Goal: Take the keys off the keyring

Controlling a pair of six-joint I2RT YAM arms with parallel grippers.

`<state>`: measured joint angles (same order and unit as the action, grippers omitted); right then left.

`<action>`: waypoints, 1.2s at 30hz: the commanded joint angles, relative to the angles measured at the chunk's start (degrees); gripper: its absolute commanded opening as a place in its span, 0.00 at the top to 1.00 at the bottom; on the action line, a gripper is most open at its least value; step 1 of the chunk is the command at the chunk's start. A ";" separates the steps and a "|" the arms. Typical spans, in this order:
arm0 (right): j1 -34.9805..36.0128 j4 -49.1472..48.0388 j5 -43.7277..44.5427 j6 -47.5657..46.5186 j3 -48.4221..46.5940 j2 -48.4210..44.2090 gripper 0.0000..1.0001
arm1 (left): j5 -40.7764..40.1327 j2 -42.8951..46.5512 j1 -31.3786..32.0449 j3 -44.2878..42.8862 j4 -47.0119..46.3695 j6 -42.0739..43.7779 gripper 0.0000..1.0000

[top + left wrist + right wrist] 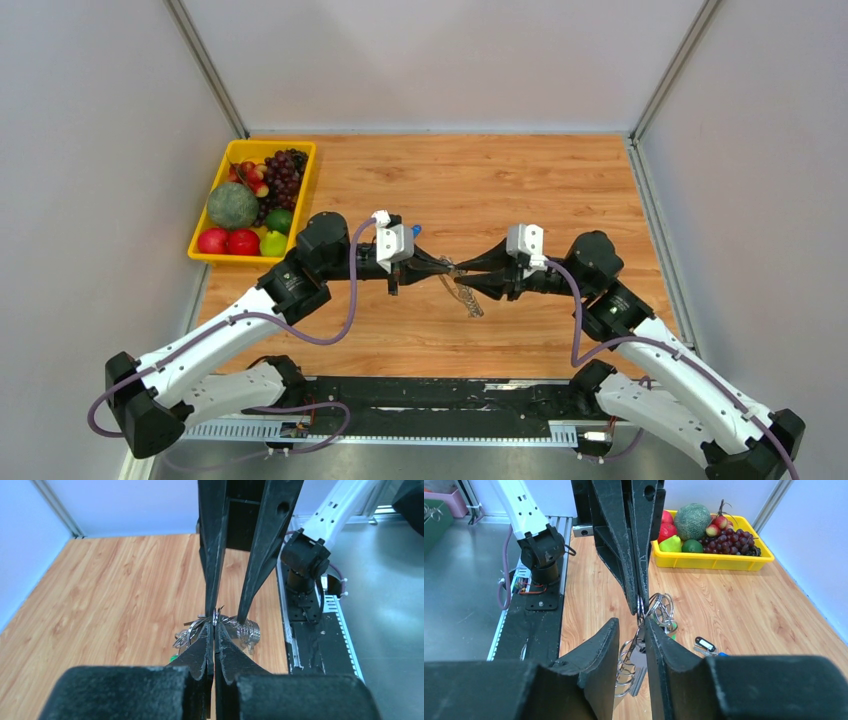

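Silvery coiled keyring point(663, 607) with dangling keys point(638, 662) held above the table point(560, 190), pinched by closed left gripper point(215, 624); right gripper point(631, 625) jaws apart, straddling it. Nearby on the wood, loose key point(705, 644); fruit tray point(225, 259) well left.

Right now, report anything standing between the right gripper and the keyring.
Nothing visible does. The right gripper straddles the keyring and its hanging keys with jaws apart, while the left gripper pinches it from the opposite side.
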<state>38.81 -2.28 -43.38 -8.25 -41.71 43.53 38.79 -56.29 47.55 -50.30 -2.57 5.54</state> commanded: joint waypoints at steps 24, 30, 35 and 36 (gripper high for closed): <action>3.34 1.81 4.51 -3.54 -4.25 -0.86 0.73 | 3.28 1.48 0.09 -1.24 -1.99 1.78 1.00; 3.29 2.03 2.67 -2.64 -5.74 1.64 0.78 | 3.50 1.39 0.04 -1.61 -1.89 1.49 1.00; 3.29 2.08 1.44 -2.13 -6.43 3.18 0.79 | 3.73 1.63 0.09 -1.77 -1.51 1.62 1.00; 3.29 2.04 1.11 -2.17 -6.51 3.32 0.84 | 3.75 1.63 0.09 -1.84 -1.45 1.64 1.00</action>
<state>41.82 0.27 -40.42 -10.61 -45.52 46.30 41.47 -55.79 47.55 -50.28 -1.96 6.13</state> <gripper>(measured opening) 0.218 0.006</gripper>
